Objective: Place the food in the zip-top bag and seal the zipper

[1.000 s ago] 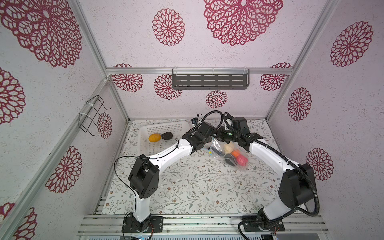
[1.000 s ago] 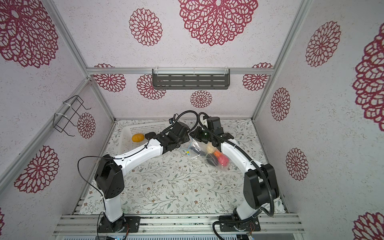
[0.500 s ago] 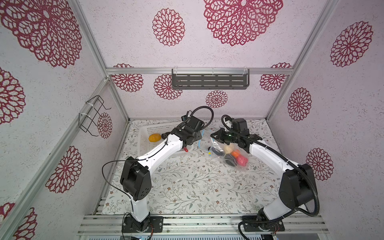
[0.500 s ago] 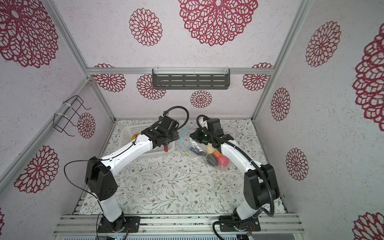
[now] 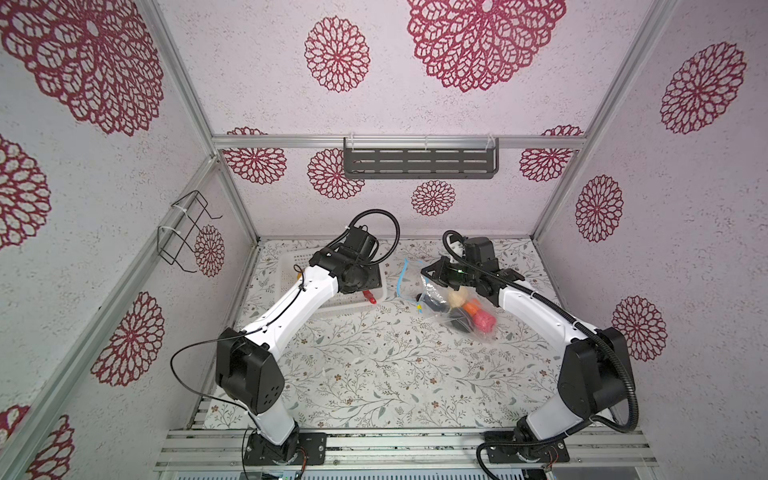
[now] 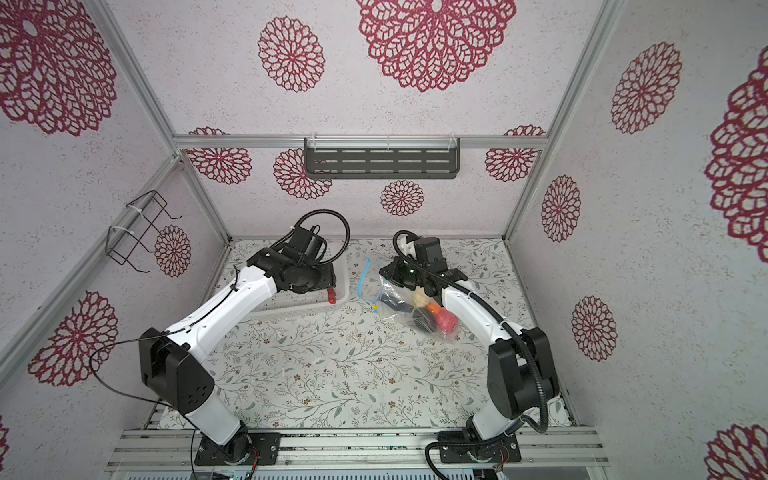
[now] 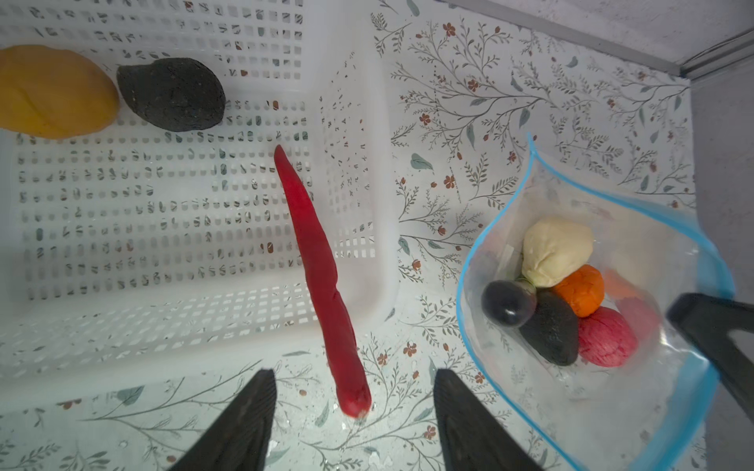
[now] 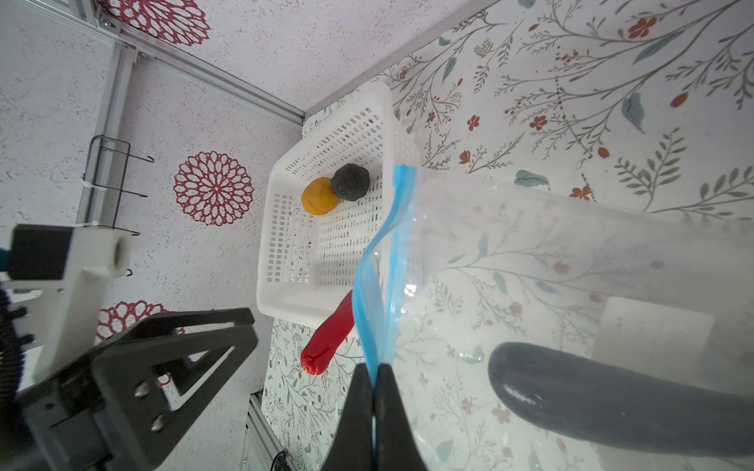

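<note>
The left gripper [image 7: 353, 379] gaped around a long red toy chilli [image 7: 314, 261]; the right gripper [image 8: 373, 371] clamped the light blue zipper strip [image 8: 389, 244] of a clear plastic bag [image 8: 551, 253].

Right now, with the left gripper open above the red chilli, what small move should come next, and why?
Probably lower the left gripper and close on the red chilli: its jaws stand open over the chilli's end, the chilli lies across the rim of the basket, outside the zip-top bag, whose mouth the right gripper holds open.
</note>
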